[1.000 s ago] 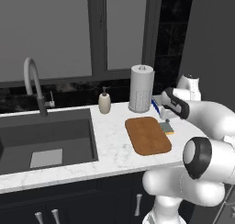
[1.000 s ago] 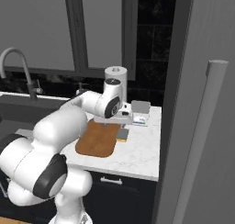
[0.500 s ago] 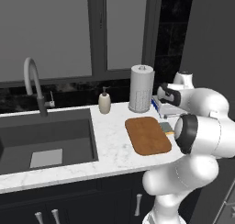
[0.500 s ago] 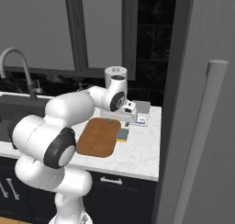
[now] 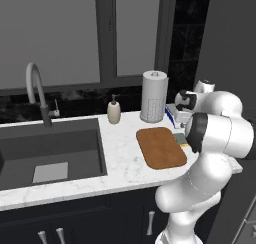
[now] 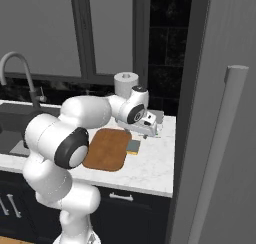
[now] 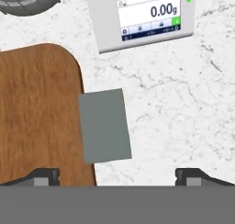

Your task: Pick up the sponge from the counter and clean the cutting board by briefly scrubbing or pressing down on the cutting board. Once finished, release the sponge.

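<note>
The sponge (image 7: 104, 126) lies flat on the white marble counter (image 7: 174, 117), grey-green side up, its long edge against the right edge of the brown cutting board (image 7: 39, 113). My gripper (image 7: 119, 177) hovers above it, open wide, nothing between its fingertips (image 7: 43, 176). From the base views the sponge (image 6: 133, 146) sits just right of the cutting board (image 6: 106, 149), below the hand, with the gripper (image 6: 143, 133) a little above it. In the left base view the cutting board (image 5: 161, 147) is in full view and the sponge (image 5: 179, 138) is partly hidden by my arm.
A white and blue kitchen scale (image 7: 147, 16) reading 0.00 g stands just beyond the sponge. The paper towel roll (image 5: 153, 96) and a soap dispenser (image 5: 114, 112) stand at the back. The dark sink (image 5: 47, 150) with faucet (image 5: 37, 90) lies left. A tall grey panel (image 6: 220, 113) closes the right.
The arm's elbow has swung up and around. The hand has shifted slightly right over the sponge and the scale. Sponge and board have not moved.
</note>
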